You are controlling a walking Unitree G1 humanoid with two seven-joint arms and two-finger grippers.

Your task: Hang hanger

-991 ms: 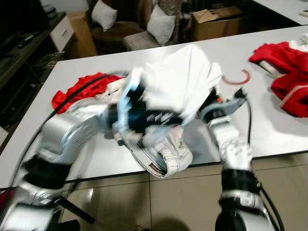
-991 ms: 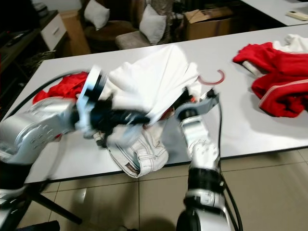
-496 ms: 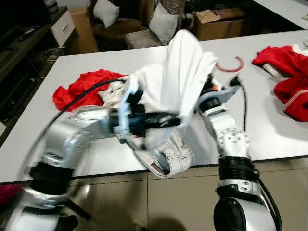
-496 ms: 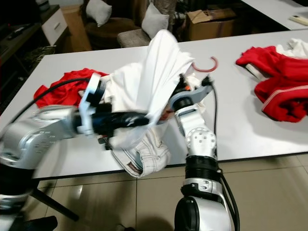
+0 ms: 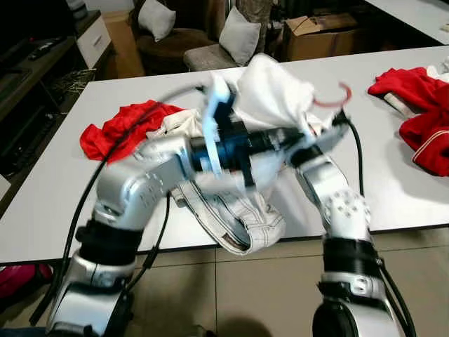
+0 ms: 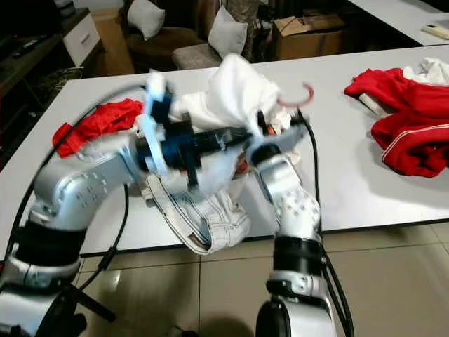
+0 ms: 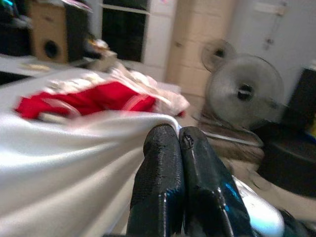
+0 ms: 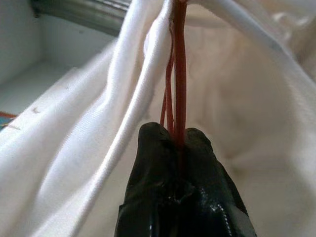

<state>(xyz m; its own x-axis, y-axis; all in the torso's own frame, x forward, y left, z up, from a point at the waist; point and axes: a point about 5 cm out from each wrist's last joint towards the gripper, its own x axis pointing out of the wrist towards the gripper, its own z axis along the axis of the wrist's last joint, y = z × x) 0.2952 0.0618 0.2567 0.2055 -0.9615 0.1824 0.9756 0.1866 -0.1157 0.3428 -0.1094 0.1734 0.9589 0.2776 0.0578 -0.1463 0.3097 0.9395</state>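
Observation:
A red wire hanger sits inside a white shirt [image 5: 270, 95], and only its hook [image 5: 335, 98] sticks out above the white table [image 5: 393, 189]. In the right wrist view my right gripper [image 8: 176, 134] is shut on the hanger's red wires [image 8: 177, 74], with white cloth all around. My left arm reaches across in front of the shirt. Its gripper [image 7: 177, 136] is shut on a fold of the white shirt [image 7: 74, 163]. In the eye views the left gripper [image 5: 284, 140] lies close beside the right wrist [image 5: 319, 144], partly blurred.
White-stitched jeans [image 5: 238, 217] hang over the table's front edge. One red garment [image 5: 116, 130] lies at the left and another [image 5: 421, 98] at the right. Behind the table stand chairs with cushions [image 5: 238, 35] and a cardboard box [image 5: 319, 31]. A fan [image 7: 244, 91] stands in the room.
The left arm has swung up and to the right across the shirt. The shirt's raised peak has dropped and bunched around the hanger. The right arm has moved a little.

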